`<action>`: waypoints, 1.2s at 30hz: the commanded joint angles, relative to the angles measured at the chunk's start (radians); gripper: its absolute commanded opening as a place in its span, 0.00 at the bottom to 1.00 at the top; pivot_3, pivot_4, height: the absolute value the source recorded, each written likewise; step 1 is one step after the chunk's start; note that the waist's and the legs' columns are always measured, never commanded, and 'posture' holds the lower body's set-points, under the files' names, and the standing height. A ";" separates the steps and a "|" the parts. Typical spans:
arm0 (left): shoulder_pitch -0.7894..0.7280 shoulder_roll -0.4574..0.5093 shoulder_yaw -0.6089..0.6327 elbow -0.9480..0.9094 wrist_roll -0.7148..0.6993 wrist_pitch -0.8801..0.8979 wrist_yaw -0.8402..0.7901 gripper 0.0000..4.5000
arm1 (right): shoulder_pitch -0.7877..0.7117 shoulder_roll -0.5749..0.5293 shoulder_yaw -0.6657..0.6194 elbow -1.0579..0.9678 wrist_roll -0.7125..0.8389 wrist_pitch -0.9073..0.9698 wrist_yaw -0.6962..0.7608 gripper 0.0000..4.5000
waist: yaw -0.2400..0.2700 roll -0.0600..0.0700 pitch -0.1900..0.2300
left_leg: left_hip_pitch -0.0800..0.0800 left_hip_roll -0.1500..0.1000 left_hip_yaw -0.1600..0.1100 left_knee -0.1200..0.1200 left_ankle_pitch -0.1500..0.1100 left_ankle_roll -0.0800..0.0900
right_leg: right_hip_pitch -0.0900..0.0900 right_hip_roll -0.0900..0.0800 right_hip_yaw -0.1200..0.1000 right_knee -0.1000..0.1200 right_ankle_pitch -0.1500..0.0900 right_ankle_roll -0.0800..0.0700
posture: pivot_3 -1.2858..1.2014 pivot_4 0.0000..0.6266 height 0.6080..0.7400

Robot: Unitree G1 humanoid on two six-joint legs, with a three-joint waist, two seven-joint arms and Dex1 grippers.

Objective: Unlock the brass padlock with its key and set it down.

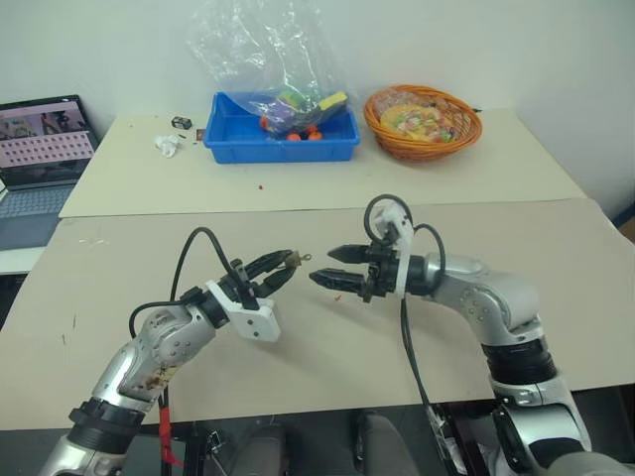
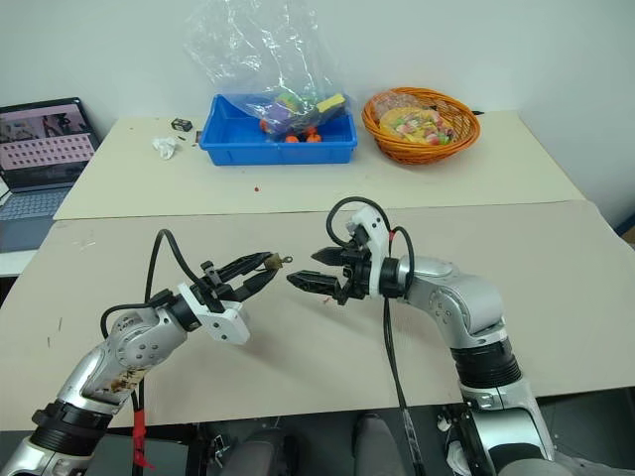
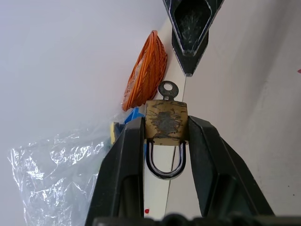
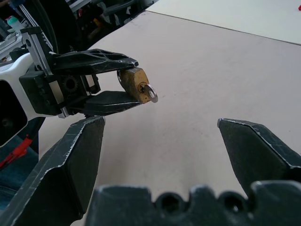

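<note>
The left gripper (image 1: 286, 266) is squeezing the padlock (image 3: 165, 120) above the table (image 1: 327, 347), key (image 3: 168, 90) sticking out. The right gripper (image 1: 332, 268) is facing it, jaws wide apart. It should pinch the key's round end flat, then twist slowly.

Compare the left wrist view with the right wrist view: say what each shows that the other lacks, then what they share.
Left wrist alone: the padlock's silvery shackle, an orange basket and a clear plastic bag. Right wrist alone: the open right claw seen from behind. Both: the brass padlock, clamped in the left claw, with the key in its keyhole, above the table.
</note>
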 commanded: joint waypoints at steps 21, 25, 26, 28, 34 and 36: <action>-0.010 -0.016 0.012 -0.041 -0.005 -0.029 -0.024 0.18 | -0.064 0.037 -0.001 0.023 0.000 0.009 0.003 0.10 | 0.000 0.000 0.000 | 0.000 0.000 0.000 0.000 0.000 0.000 | 0.000 0.000 0.000 0.000 0.000 0.000 | 0.52 0.24 0.91; -0.010 -0.018 0.015 -0.043 -0.003 -0.026 -0.024 0.18 | -0.062 0.043 0.004 0.016 0.005 0.018 0.000 0.00 | 0.000 0.000 0.000 | 0.000 0.000 0.000 0.000 0.000 0.000 | 0.000 0.000 0.000 0.000 0.000 0.000 | 0.52 0.24 0.91; -0.010 -0.017 0.016 -0.043 -0.003 -0.027 -0.023 0.18 | -0.061 0.045 0.005 0.013 0.007 0.022 -0.001 0.00 | 0.000 0.000 0.000 | 0.000 0.000 0.000 0.000 0.000 0.000 | 0.000 0.000 0.000 0.000 0.000 0.000 | 0.52 0.24 0.91; -0.010 -0.017 0.018 -0.044 -0.002 -0.028 -0.023 0.18 | -0.061 0.051 0.007 0.008 0.011 0.031 -0.006 0.00 | 0.000 0.000 0.000 | 0.000 0.000 0.000 0.000 0.000 0.000 | 0.000 0.000 0.000 0.000 0.000 0.000 | 0.52 0.24 0.91; -0.005 -0.019 0.018 -0.049 -0.004 -0.027 -0.022 0.18 | -0.076 0.086 -0.018 0.028 0.049 0.116 -0.052 0.00 | 0.000 0.000 0.000 | 0.000 0.000 0.000 0.000 0.000 0.000 | 0.000 0.000 0.000 0.000 0.000 0.000 | 0.52 0.24 0.91; -0.004 -0.020 0.018 -0.050 -0.003 -0.027 -0.022 0.18 | -0.103 0.120 -0.063 0.080 0.084 0.212 -0.099 0.00 | -0.002 0.000 0.000 | 0.000 0.000 0.000 0.000 0.000 0.000 | 0.000 0.000 0.000 0.000 0.000 0.000 | 0.52 0.24 0.91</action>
